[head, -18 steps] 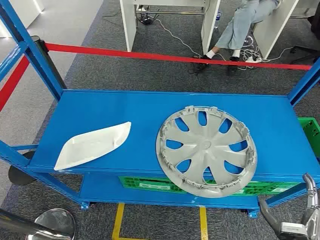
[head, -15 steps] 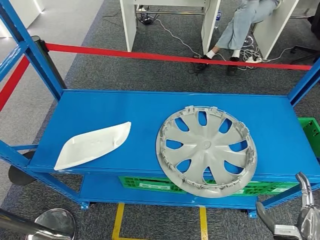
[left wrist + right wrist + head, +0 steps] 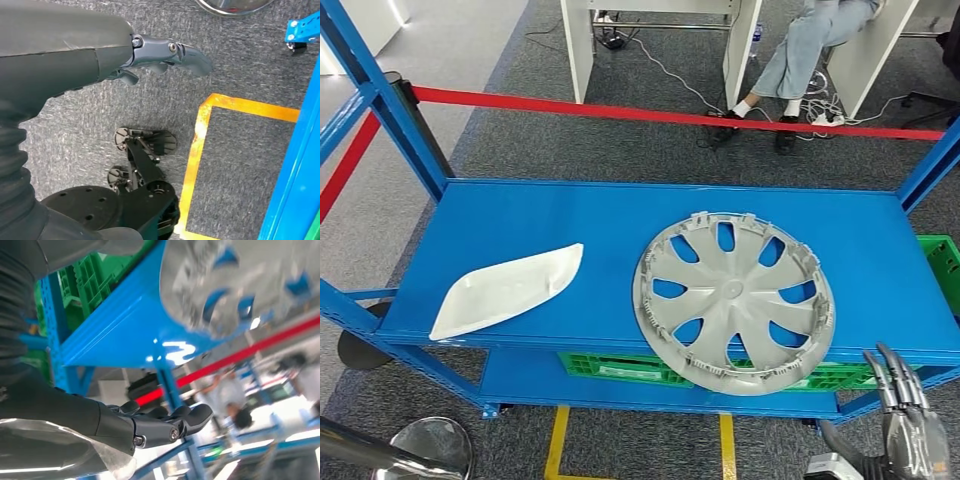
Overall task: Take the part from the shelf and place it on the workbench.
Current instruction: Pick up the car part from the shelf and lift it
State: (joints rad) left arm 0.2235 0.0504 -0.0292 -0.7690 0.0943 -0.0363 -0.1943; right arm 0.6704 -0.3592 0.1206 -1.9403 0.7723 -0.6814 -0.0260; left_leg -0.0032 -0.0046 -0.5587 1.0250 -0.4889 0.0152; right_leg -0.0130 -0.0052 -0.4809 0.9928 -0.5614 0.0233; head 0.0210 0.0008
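Hubcap (image 3: 733, 302) flat on blue shelf (image 3: 546, 215), right hand (image 3: 909, 435) fingers (image 3: 897, 375) released, just beside rim

Your right hand (image 3: 907, 432) is cut off at the head view's bottom edge. The hubcap (image 3: 241, 280) is blurred in the right wrist view, and a seated person (image 3: 810, 50) is cropped above the knees.

On the shelf (image 3: 546, 215) in front of me, the wheel cover (image 3: 733, 301) lies flat to the right, its near rim hanging over the front edge, and a long curved panel (image 3: 506, 290) lies well apart to its left. A crate (image 3: 622, 368) sits on the tier below. My right hand (image 3: 905, 430) is before the shelf, below and right of the wheel cover; a rope barrier (image 3: 660, 115) runs behind.
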